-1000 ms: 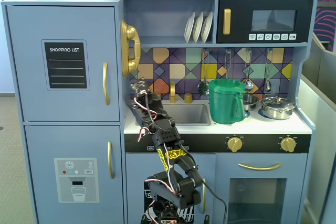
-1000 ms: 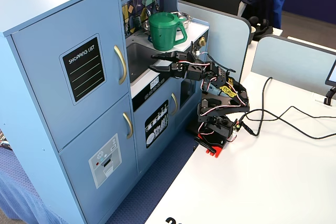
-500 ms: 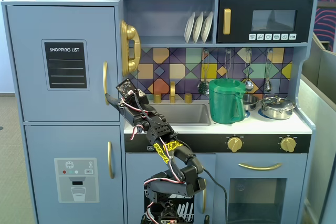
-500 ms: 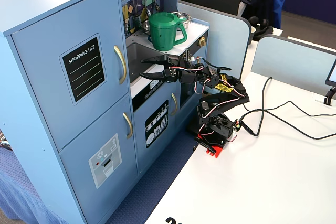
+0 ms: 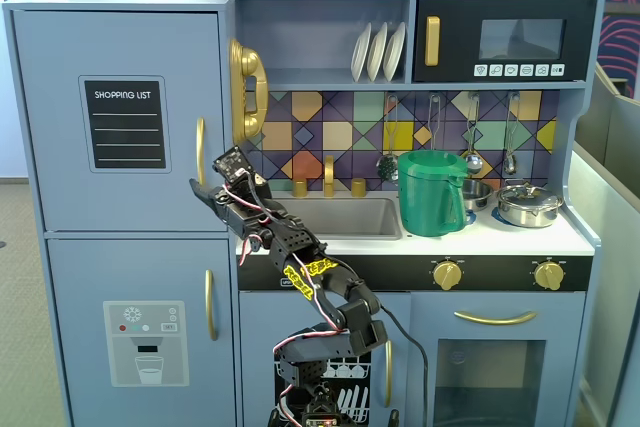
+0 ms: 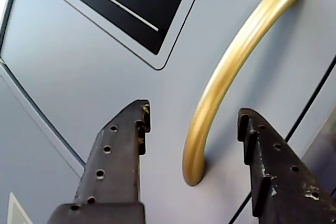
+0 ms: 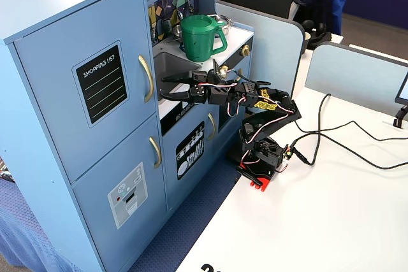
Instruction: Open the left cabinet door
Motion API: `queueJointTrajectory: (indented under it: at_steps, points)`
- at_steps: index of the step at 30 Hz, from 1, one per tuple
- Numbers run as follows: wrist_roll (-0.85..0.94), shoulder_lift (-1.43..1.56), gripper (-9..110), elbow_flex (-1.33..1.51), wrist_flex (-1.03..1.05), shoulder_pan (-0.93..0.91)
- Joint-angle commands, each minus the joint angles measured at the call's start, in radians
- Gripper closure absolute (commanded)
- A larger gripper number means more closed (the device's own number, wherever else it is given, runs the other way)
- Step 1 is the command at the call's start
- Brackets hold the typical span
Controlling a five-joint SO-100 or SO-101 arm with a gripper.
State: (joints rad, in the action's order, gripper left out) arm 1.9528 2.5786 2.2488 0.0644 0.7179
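Note:
The left cabinet door (image 5: 110,67) is light blue with a black "SHOPPING LIST" panel (image 5: 124,124) and a curved gold handle (image 5: 200,151). It is closed in both fixed views. My gripper (image 5: 207,189) is open, with its tips just below and beside the handle's lower end. In the wrist view the handle (image 6: 236,51) runs between my two open black fingers (image 6: 118,150), and the gripper (image 6: 193,111) straddles its lower end without clamping it. From the side, the gripper (image 7: 164,87) reaches close to the handle (image 7: 147,78) on the door (image 7: 64,74).
Below is a blue door with a water-dispenser picture (image 5: 145,342). A gold phone (image 5: 247,87) hangs right of the handle. A sink (image 5: 350,217) and a green pitcher (image 5: 432,192) are on the counter. The arm base (image 7: 258,157) stands on a white table with cables (image 7: 344,144).

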Motion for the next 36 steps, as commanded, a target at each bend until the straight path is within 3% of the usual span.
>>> queueJointTrajectory:
  at_steps: [1,11,36]
  points:
    - [-0.043,-0.015,88,-0.058,-0.035,-0.034]
    - [-0.146,-0.107,88,-0.115,-0.049,-0.097]
    - [-0.006,-0.322,89,-0.209,-0.179,0.078]
